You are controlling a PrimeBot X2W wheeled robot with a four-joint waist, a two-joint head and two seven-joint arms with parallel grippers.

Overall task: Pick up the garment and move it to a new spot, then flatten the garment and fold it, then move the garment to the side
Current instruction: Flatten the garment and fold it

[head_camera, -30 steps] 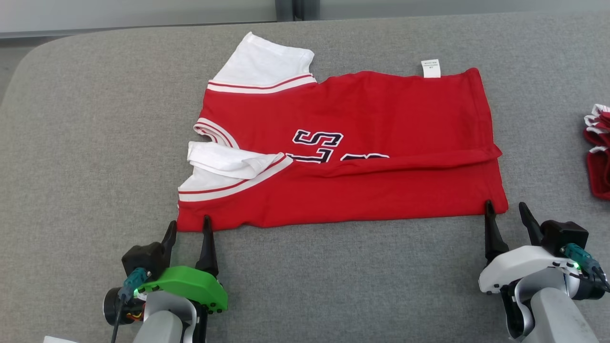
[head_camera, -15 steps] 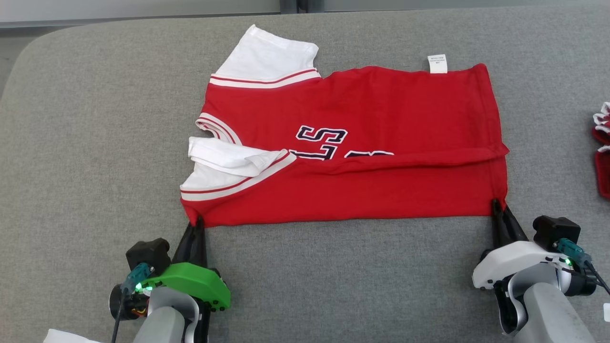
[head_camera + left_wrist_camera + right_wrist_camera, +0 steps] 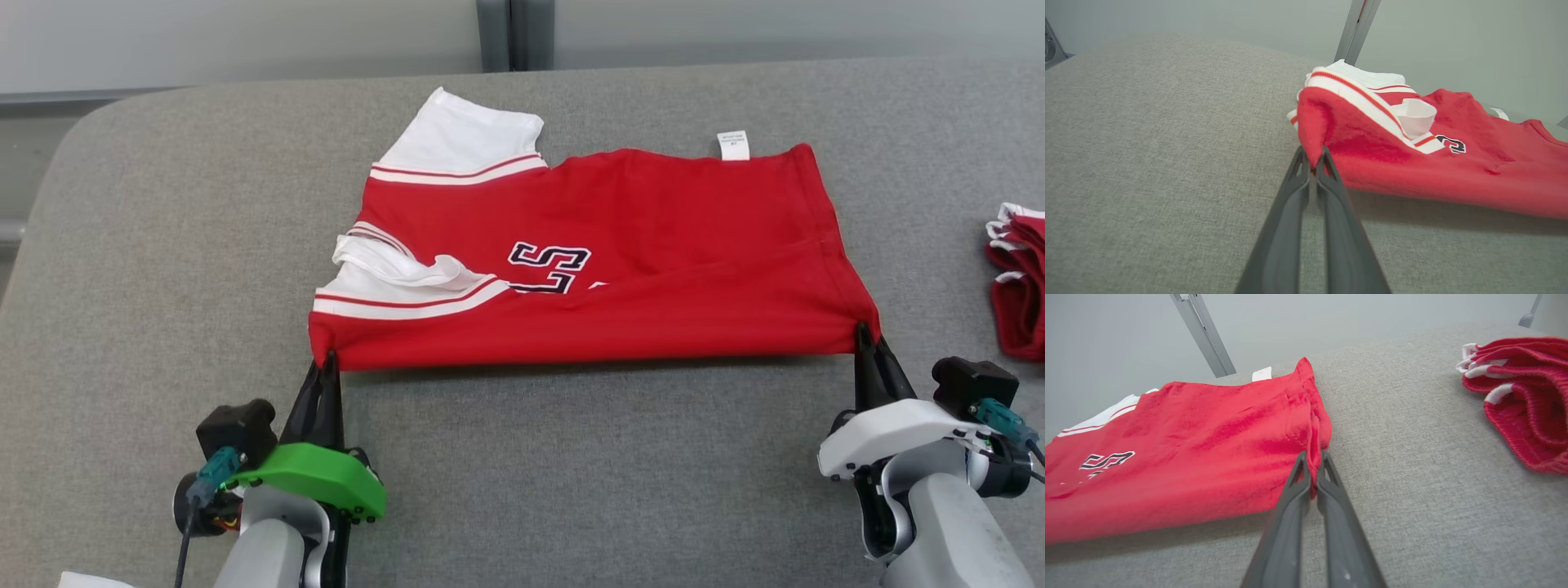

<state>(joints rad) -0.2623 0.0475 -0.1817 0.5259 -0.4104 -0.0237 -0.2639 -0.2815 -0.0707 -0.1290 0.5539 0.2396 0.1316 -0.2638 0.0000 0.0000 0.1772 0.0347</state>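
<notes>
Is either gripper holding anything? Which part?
Both hold the red shirt. The left gripper pinches its near corner at the sleeve end, and the right gripper pinches its near corner at the hem end.

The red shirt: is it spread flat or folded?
Partly folded: the red shirt has its near flap over the lettering; left gripper and right gripper pinch its corners.

A lab-like test room: grey fabric-covered table [image 3: 163,245], plain pale wall panels [image 3: 245,41], a metal post [image 3: 494,33] between them.

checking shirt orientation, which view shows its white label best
Head view: the white label sticks out whole from the far edge of the garment. The right wrist view shows it small; the left wrist view, just a sliver.
</notes>
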